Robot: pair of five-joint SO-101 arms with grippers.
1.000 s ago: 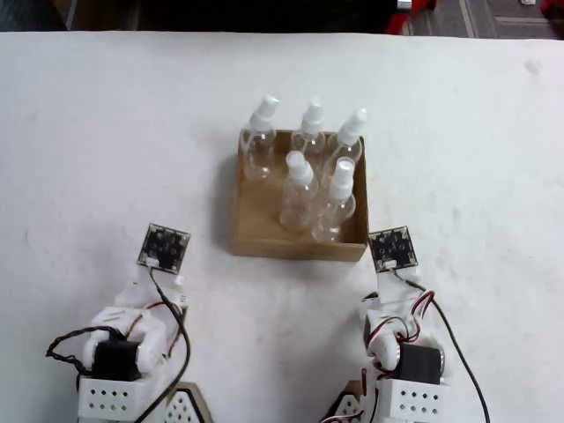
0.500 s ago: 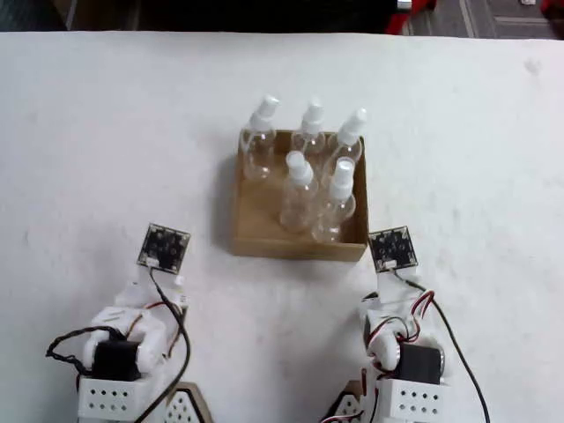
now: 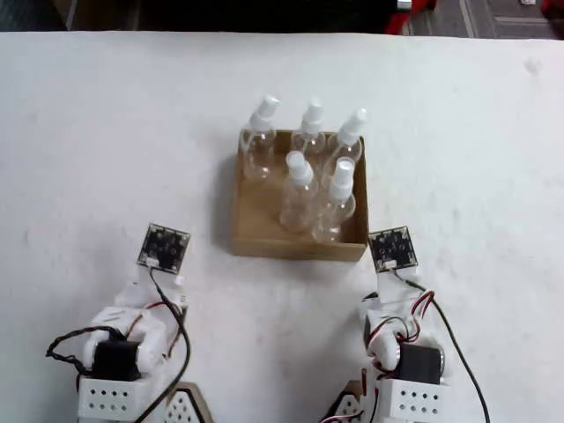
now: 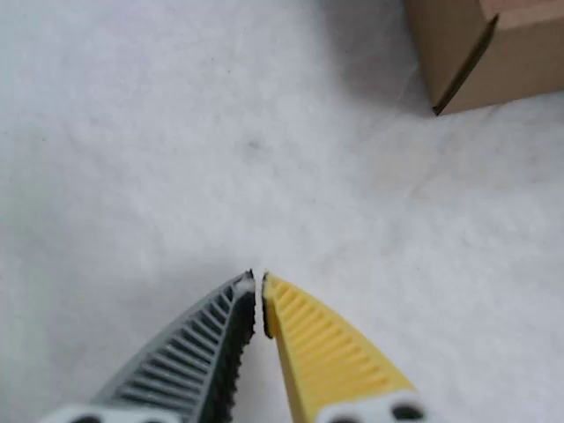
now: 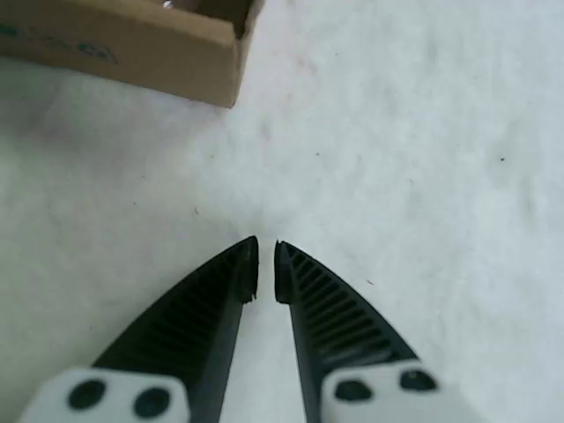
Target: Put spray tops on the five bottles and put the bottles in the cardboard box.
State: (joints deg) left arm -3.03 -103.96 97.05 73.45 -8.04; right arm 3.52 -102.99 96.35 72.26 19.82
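left gripper [image 4: 258, 286] has its grey and yellow tips pressed together on nothing, low over the white table [image 4: 176, 132] near a front corner of the cardboard box [image 4: 493, 62]. right gripper [image 5: 264, 256] is likewise closed and empty by the other front corner. all five bottles [image 3: 300, 198] stand in the box, each wearing a spray top [image 3: 296, 166], crowded toward its far side. they look like clear, empty plastic: light, smooth, thin-walled, tippy. if one needs shifting, pinch gently at the neck under the top
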